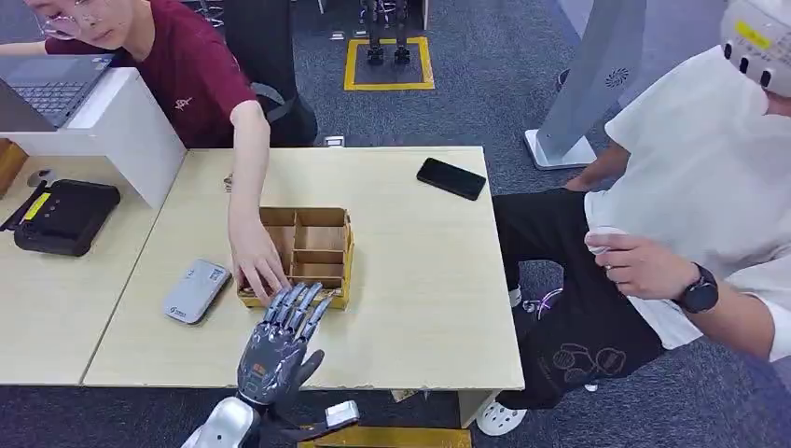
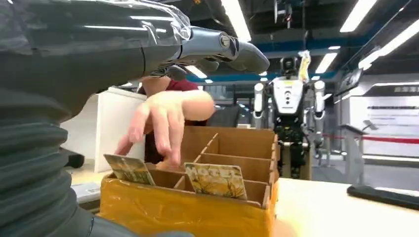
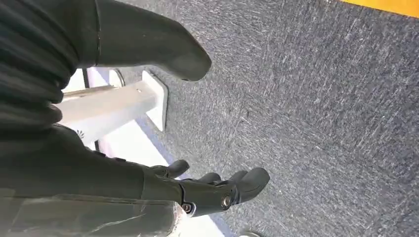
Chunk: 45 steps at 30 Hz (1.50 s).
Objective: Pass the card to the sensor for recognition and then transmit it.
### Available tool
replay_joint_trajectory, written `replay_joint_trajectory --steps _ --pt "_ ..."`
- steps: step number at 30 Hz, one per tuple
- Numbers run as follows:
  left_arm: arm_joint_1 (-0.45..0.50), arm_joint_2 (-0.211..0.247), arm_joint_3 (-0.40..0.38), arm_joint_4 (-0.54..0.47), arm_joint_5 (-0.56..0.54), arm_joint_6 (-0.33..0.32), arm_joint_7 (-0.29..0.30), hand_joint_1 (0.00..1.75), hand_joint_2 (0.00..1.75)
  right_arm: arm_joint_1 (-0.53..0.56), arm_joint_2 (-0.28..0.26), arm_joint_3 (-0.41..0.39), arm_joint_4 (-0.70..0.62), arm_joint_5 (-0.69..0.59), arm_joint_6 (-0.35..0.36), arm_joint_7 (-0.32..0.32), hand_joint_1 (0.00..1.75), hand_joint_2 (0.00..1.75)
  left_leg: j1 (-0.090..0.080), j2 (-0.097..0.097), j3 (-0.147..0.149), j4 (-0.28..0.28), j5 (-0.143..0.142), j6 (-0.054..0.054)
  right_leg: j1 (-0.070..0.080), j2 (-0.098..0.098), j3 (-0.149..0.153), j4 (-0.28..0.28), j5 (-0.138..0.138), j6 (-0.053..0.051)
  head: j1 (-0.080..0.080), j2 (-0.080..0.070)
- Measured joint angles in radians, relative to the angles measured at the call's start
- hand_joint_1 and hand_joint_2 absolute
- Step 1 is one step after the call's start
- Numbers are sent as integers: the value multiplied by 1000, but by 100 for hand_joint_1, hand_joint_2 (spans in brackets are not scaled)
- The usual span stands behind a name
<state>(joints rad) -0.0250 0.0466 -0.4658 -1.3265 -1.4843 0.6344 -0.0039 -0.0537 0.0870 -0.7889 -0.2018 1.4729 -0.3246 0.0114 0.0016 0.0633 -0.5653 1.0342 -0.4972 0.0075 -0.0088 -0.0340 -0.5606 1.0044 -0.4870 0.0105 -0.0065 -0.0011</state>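
Far left, on the side table — black case, away from the work and not part of it. Next along, grey sensor flat on the main table, just beside the box and near the left hand, likely parked there so a lifted card needs only a short sideways carry.

Then a person's hand reaching down into the near-left corner of the cardboard box, fingertips among the compartments — probably setting or straightening a card, though cannot tell for sure.

Left hand hovering at the box's near edge, fingers spread wide and pointing toward it, holding nothing. Still moving, short of the pick, while the person's hand occupies the same corner.

Box divided into compartments. From the left wrist view, two cards stand tilted in the near row: one card at the near-left corner, a second card in the next cell. Far cells look empty.

Black phone well apart, toward the far right of the table.

Right hand hanging over carpet, fingers loosely apart, empty.
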Motion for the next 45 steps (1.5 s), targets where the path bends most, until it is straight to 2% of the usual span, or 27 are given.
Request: replay_joint_trajectory --steps 10,22,31,34,41,45 --pt "-56 -34 36 102 -3 -1 33 0 175 -2 0 0 0 11 0 -4 0 175 0 0 0 0 0 0 0 0 0 0 0 0 0 0" --pt "-88 -48 79 154 17 0 42 0 175 -4 0 0 0 18 0 -4 0 175 0 0 0 0 0 0 0 0 0 0 0 0 0 0" --pt "-92 -59 87 173 43 0 2 0 175 -4 0 0 0 18 0 -1 0 175 0 0 0 0 0 0 0 0 0 0 0 0 0 0" --pt "-89 -60 87 172 67 -14 -31 0 175 -4 0 0 0 17 -2 -1 0 175 0 0 0 0 0 0 0 0 0 0 0 0 0 0" --pt "-55 -58 85 131 119 -40 -79 0 175 -4 0 -2 0 15 -2 -2 0 175 0 0 0 0 0 0 0 0 0 0 0 0 0 0" --pt "-46 -55 85 100 133 -49 -81 0 175 -4 0 -3 0 14 -2 -2 0 175 0 0 0 0 0 0 0 0 0 0 0 0 0 0"
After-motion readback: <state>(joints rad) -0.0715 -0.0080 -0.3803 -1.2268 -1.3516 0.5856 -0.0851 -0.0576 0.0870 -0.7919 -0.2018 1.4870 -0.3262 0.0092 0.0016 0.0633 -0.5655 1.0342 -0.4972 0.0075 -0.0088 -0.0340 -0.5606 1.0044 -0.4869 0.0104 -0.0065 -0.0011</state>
